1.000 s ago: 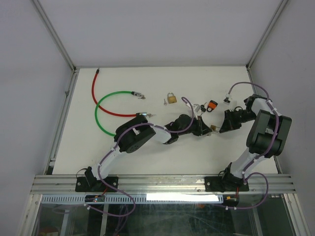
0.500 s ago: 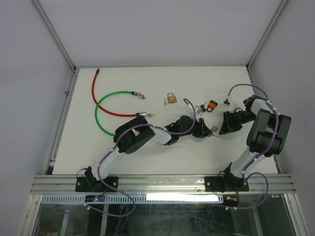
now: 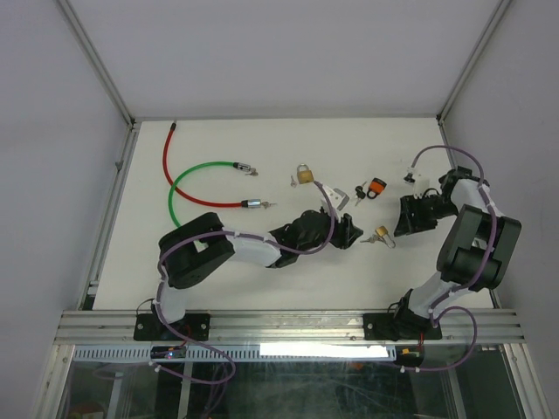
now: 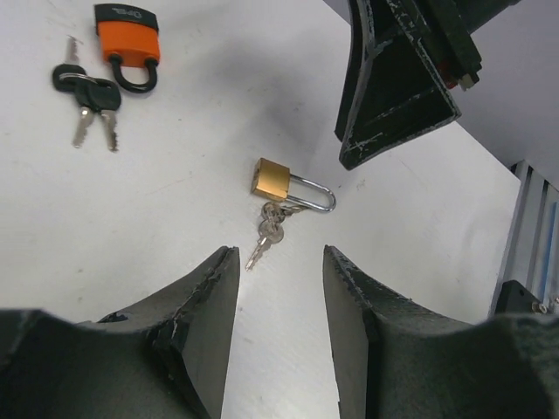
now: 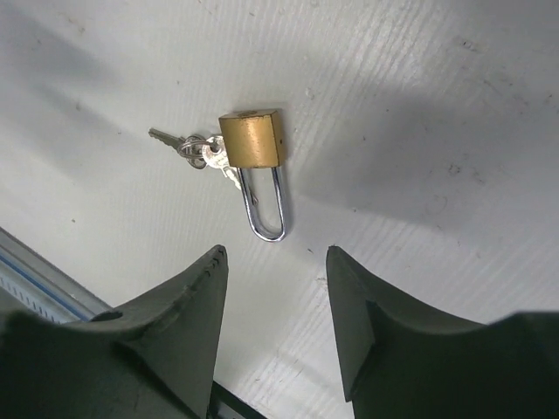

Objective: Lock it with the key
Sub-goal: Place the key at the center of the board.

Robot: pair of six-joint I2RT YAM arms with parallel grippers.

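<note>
A small brass padlock (image 3: 382,234) with a bunch of silver keys lies flat on the white table between my two grippers. In the left wrist view its brass body (image 4: 273,178) lies just beyond my open left gripper (image 4: 278,253), with the keys (image 4: 269,229) on the near side. In the right wrist view the shackle (image 5: 265,209) points toward my open right gripper (image 5: 275,253), and the keys (image 5: 196,150) lie against the body (image 5: 251,140). Neither gripper touches the padlock. From above, the left gripper (image 3: 354,231) is left of it and the right gripper (image 3: 403,218) is right of it.
An orange padlock (image 3: 376,186) and black-headed keys (image 3: 361,193) lie just behind the brass padlock. A second brass padlock (image 3: 304,174) lies further back left. A green cable (image 3: 188,188) and a red cable (image 3: 175,175) curve over the left side.
Both grippers have opened and let go of the padlock and keys, which now lie on the table. The left arm has drawn back to the left; the right gripper has backed off slightly.
</note>
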